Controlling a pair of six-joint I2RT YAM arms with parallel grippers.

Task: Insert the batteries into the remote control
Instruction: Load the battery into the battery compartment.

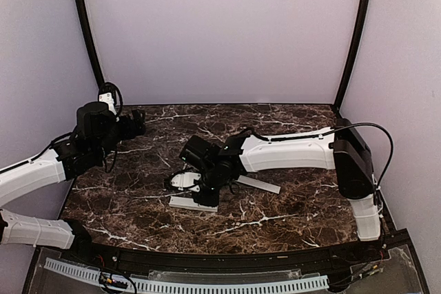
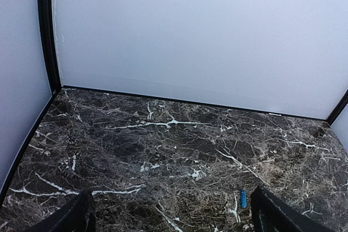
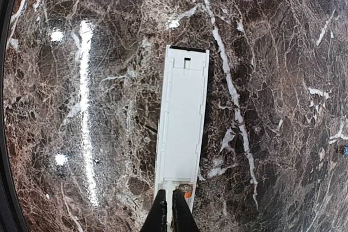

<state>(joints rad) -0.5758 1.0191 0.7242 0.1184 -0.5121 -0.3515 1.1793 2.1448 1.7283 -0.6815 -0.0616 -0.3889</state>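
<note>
Closest to my right wrist camera are the two black tips of my right pincer (image 3: 169, 195), clenched together with nothing between them. They rest at the near end of the slim white rectangular remote control (image 3: 184, 123). The remote lies flat on the dark brown white-veined marble tabletop (image 3: 283, 52) and stretches straight away from the tips, with a small slot at its far end. Just right of the tips, a small orange-brown battery (image 3: 186, 191) sits in the remote's near end. At this view's right edge there is a blue speck I cannot identify from this view alone. My left wrist camera shows what it is: a tiny slim blue cylindrical battery (image 2: 243, 198) lying alone on the marble. It is just inside the right finger of my left pincer (image 2: 174, 213), which is spread wide and released. Only the overhead view shows both arms, with the left pincer (image 1: 136, 123) well apart from the right pincer (image 1: 205, 194). There the remote (image 1: 191, 203) lies under the right pincer, and a flat pale strip (image 1: 260, 184) lies just beside it.
</note>
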